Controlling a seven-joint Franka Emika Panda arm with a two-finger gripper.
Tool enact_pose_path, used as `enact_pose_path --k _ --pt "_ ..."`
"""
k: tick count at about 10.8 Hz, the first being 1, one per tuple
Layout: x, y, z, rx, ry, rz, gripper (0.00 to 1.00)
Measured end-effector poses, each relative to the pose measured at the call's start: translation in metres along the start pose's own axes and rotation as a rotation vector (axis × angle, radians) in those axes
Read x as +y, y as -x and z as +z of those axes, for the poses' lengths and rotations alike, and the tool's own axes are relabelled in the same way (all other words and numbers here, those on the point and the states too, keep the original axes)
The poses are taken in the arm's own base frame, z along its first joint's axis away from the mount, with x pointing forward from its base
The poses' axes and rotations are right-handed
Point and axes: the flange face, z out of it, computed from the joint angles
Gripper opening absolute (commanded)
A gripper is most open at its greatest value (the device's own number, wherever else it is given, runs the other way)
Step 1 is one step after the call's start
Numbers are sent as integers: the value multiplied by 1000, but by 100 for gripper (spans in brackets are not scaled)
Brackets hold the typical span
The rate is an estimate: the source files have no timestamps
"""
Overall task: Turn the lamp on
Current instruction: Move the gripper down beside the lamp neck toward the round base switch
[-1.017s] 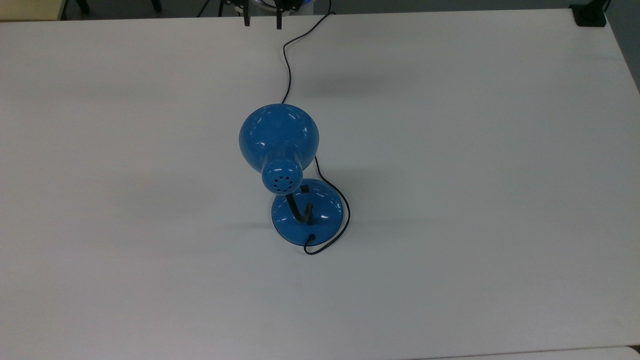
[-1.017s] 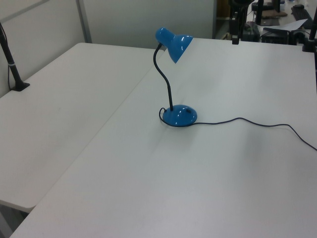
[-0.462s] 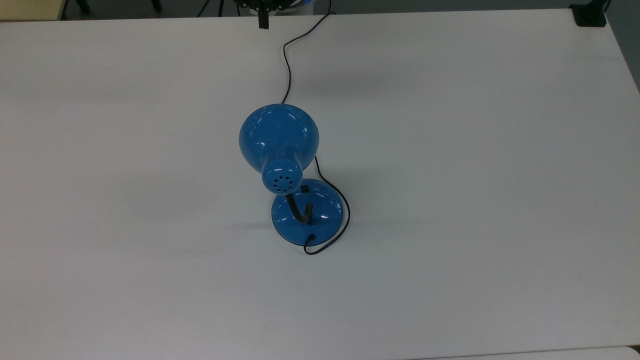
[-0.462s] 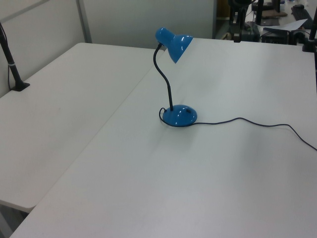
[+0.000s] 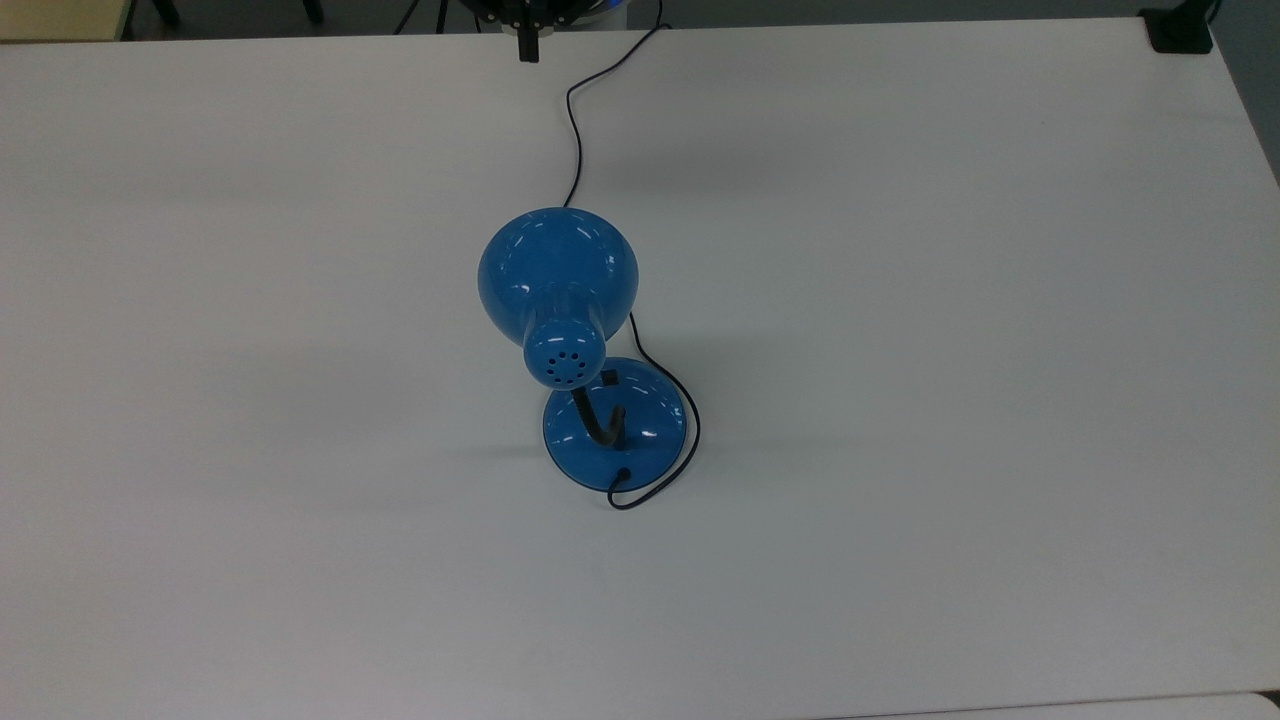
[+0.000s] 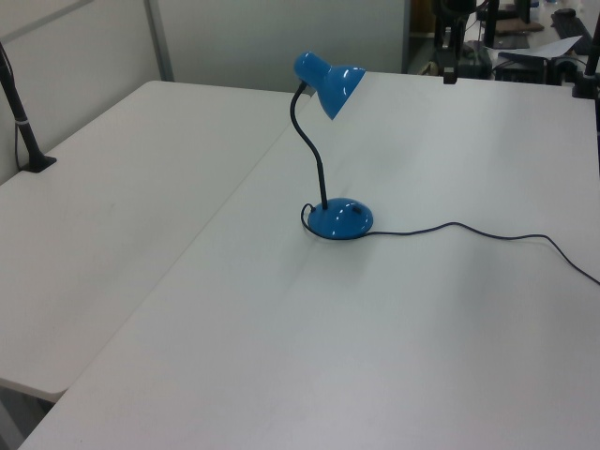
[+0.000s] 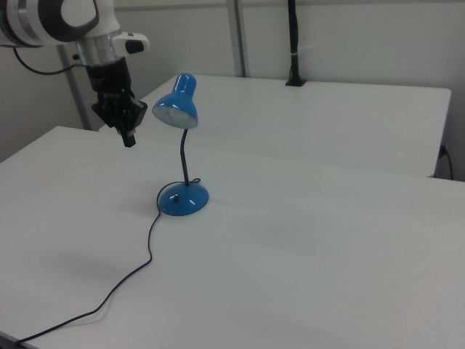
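Lamp [image 5: 570, 330] stands near the middle of the white table [image 5: 950, 400], upright on its round blue base [image 6: 340, 219], and its black gooseneck [image 7: 184, 156] curves up to the bell-shaped shade [image 6: 334, 81]. In the top view the shade hangs over the far part of the base, and a small black switch [image 5: 607, 377] sits on the base just beside it. A thin black cord [image 5: 572, 130] leaves the base, loops around it, and runs across the table to the far edge in the top view. The gripper [image 7: 128, 138] hangs in the air well apart from the lamp, to the right view's left of the shade, pointing down. Its fingers are pressed together and hold nothing.
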Motion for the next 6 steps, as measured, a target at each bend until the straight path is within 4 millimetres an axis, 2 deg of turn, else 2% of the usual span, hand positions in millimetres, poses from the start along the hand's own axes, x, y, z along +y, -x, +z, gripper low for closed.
enact_pose_path --k 2,6 --pt "-5 -8 18 29 -2 -17 2" --pt "-21 -37 95 122 -12 -45 2"
